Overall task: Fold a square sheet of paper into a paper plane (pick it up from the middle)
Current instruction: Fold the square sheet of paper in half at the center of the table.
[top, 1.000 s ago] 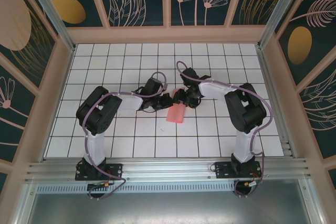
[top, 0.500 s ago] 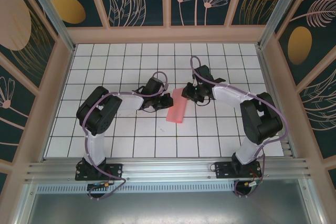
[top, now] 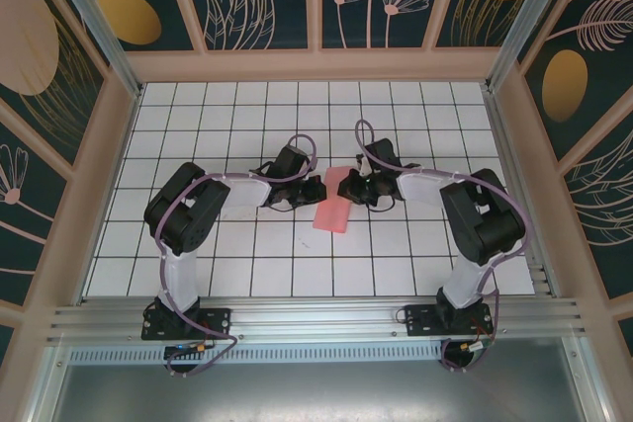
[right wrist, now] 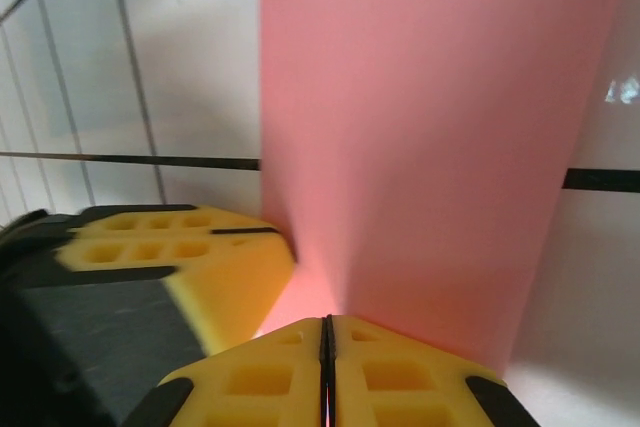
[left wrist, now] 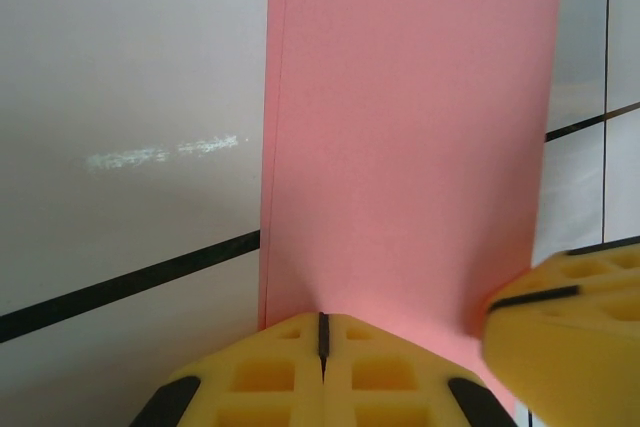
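Two sets of jaws are meeting near the sheet's (top: 332,216) middle. On the sheet's left, the left jaws are pressing together and appear to be pinching that side, where the paper is puckering into their seam. The sheet, seemingly doubled into a narrow strip, is resting mid-tabletop (top: 198,106), with its near end pointing toward the arms. On the sheet's right, the right jaws are pinching the other side, likely steadying it for a crease. The crowded fingertips are risking a bump.

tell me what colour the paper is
The paper is plain salmon pink with no markings, seen best in the left wrist view.
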`<action>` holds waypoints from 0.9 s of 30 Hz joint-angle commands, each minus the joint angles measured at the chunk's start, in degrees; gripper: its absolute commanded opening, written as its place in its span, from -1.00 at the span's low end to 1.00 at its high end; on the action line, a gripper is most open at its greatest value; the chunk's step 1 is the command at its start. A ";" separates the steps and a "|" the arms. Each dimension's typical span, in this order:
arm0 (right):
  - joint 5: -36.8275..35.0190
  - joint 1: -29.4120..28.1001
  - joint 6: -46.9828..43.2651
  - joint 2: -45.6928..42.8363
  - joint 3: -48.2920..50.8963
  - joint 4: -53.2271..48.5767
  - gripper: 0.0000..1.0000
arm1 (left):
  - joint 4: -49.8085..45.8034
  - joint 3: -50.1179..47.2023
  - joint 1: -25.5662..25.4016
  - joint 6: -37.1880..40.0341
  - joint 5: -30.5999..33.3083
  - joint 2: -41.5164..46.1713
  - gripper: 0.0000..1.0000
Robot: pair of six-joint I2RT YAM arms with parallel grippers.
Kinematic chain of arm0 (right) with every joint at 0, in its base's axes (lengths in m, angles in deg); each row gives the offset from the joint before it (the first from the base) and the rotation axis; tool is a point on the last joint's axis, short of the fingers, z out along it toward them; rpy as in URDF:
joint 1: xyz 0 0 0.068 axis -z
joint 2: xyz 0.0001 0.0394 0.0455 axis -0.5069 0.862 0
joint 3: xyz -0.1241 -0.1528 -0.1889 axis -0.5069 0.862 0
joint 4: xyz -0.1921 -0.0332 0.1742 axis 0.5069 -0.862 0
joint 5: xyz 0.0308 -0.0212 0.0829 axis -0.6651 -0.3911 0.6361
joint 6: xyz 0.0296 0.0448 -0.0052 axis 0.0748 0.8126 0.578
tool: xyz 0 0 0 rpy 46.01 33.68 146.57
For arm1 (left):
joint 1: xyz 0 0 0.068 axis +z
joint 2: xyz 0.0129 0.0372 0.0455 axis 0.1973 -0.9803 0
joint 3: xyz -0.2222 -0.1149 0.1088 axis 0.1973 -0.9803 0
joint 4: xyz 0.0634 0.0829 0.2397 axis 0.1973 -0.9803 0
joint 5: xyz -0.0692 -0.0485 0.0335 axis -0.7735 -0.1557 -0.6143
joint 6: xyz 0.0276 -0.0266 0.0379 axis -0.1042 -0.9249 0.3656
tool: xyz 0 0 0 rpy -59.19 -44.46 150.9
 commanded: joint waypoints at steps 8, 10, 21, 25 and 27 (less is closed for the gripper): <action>-2.33 0.82 -0.14 3.41 3.88 1.76 -0.74 | -5.53 -0.44 -0.28 1.30 2.87 -3.24 -0.86; -3.71 0.87 -0.14 3.95 4.14 0.91 -0.74 | -5.58 -0.49 -0.23 1.29 2.79 -3.27 -0.86; 4.84 0.52 0.39 -7.27 6.10 3.85 -0.70 | -5.88 -0.62 -0.24 1.52 2.61 -3.22 -0.86; 5.93 -0.39 1.16 -6.66 7.64 5.23 -0.72 | -5.70 -0.41 -0.23 1.47 2.40 -3.21 -0.86; 4.88 -0.71 1.63 -5.52 8.69 5.68 -0.72 | -5.70 -0.35 -0.23 1.56 2.36 -3.21 -0.86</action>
